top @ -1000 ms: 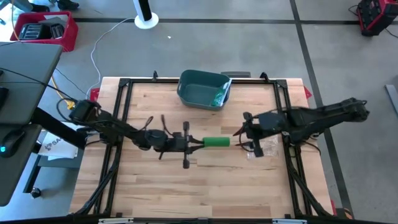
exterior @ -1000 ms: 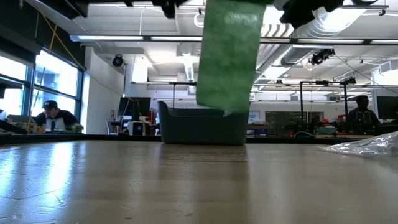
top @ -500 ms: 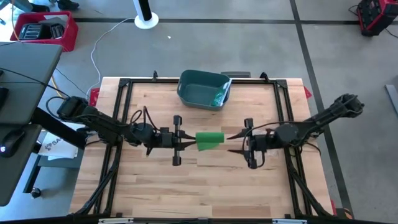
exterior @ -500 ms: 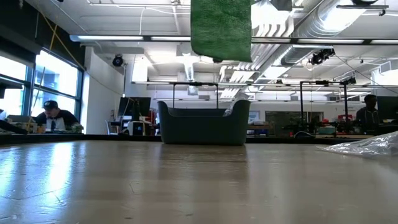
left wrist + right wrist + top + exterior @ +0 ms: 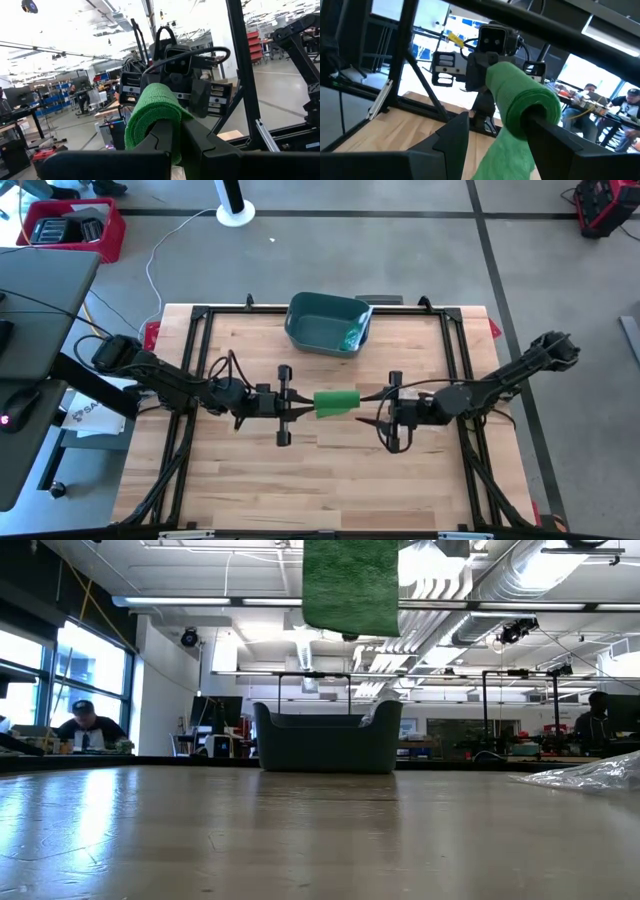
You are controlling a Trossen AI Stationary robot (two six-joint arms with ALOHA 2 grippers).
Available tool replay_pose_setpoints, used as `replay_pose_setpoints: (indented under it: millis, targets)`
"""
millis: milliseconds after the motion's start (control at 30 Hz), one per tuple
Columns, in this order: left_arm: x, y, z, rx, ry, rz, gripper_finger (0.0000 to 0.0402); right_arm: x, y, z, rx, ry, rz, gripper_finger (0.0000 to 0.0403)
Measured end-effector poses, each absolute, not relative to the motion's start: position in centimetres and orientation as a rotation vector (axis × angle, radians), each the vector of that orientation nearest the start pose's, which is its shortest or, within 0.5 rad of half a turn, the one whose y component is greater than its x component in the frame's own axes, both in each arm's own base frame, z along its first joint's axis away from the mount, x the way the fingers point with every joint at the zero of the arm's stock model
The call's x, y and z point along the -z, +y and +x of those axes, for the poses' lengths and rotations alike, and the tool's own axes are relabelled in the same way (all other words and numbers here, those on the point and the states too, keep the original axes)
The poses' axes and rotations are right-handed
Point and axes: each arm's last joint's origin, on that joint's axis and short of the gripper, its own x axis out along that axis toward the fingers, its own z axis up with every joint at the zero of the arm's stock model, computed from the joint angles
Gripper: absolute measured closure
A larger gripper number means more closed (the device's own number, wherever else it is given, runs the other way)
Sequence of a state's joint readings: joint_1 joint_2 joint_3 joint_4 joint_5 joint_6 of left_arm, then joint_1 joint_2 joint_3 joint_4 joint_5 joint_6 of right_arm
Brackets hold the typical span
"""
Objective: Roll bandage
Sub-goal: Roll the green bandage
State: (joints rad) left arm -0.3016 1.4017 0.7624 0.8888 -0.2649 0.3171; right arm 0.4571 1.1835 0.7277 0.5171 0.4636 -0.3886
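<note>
Holding one green bandage roll [image 5: 336, 402] aloft

The middle of the surface [image 5: 330, 480] is taken, high up, by the green bandage roll [image 5: 336, 403], which hangs in the air between the left tool [image 5: 300, 407] at 9 o'clock and the right tool [image 5: 368, 409] at 3 o'clock. Under the roll the wood is free, so a passage stays there. At 12 o'clock the teal bin [image 5: 327, 324] blocks the far edge. A clear plastic wrapper [image 5: 590, 773] lies toward 3 o'clock. The black frame [image 5: 200, 330] runs along the sides. Toward 6 o'clock the boards are open.
</note>
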Motion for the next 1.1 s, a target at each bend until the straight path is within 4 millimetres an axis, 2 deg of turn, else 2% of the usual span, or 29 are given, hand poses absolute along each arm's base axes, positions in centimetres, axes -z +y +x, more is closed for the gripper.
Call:
replay_pose_setpoints:
  millis: [200,367,600,867,1100]
  targets:
    - [-28.8,-8.2,29.0,0.0,-0.234,0.247,0.0394,-30.4,10.2,24.0,0.031,-0.077,-0.352,0.0219]
    - [-28.7,-8.3,29.0,0.005,-0.225,0.238,0.0394,-30.3,10.2,24.1,-0.054,-0.091,-0.332,0.0219]
    - [-28.6,-8.2,29.0,0.003,-0.212,0.227,0.0394,-30.2,8.7,24.7,-0.01,-0.067,-0.244,0.0241]
    - [-28.6,-8.2,29.0,0.007,-0.208,0.211,0.0385,-29.8,8.3,25.1,-0.059,-0.049,-0.249,0.0299]
    - [-28.1,-7.9,29.0,-0.086,-0.128,0.188,0.0357,-29.7,8.3,25.1,-0.053,-0.031,-0.254,0.0389]
